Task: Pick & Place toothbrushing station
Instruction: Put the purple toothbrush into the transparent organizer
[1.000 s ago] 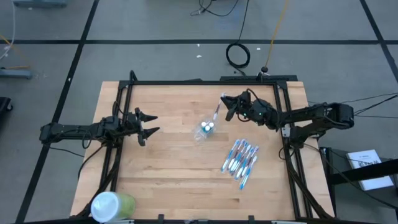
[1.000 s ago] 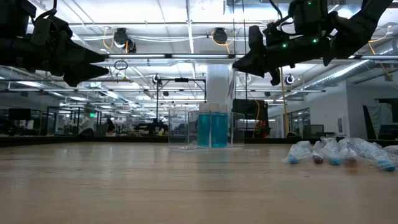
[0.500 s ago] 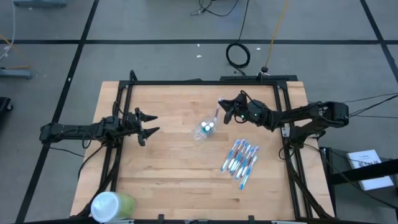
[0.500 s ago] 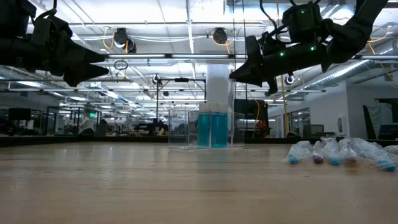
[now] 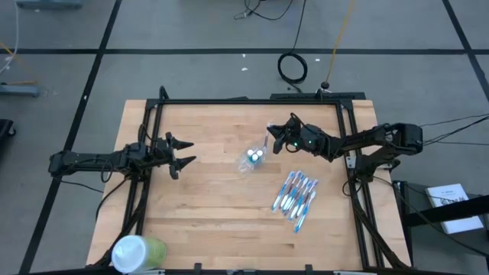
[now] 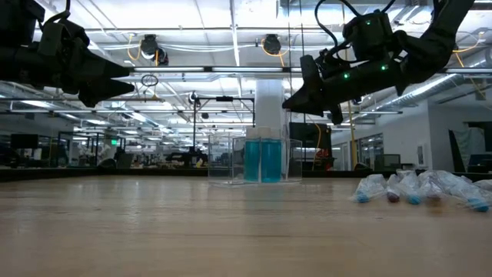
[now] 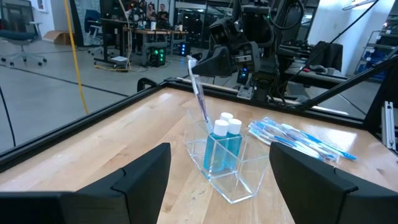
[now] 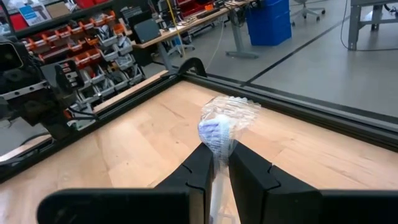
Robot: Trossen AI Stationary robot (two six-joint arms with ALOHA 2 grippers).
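Two arms: both reach in over the table, one working and one waiting.
Right gripper: held above the far middle of the table, just beside the clear cup; its fingers are pinched narrow on one wrapped toothbrush.
Grip detail: in the right wrist view the brush head in its crinkled wrapper stands out past the fingertips, so the handle is the clamped part; this let the free end enter the cup first.
Clear cup: a clear square-walled holder near the table's middle, upright, holding three bottles with white caps and one toothbrush standing slantwise.
Remaining toothbrushes: several wrapped blue-and-white brushes lying side by side on the table, nearer the right arm's side, apart from the cup.
Left gripper: hovers over the left part of the table, fingers spread wide and empty, facing the cup from well apart; judged to be waiting clear of the right arm's path.
Green cup: stands at the near left corner, not part of the set.
Step in hand (judgement): letting go of a brush already standing in the cup.
Risk (judgement): the cup may tip if the brush strikes its wall.
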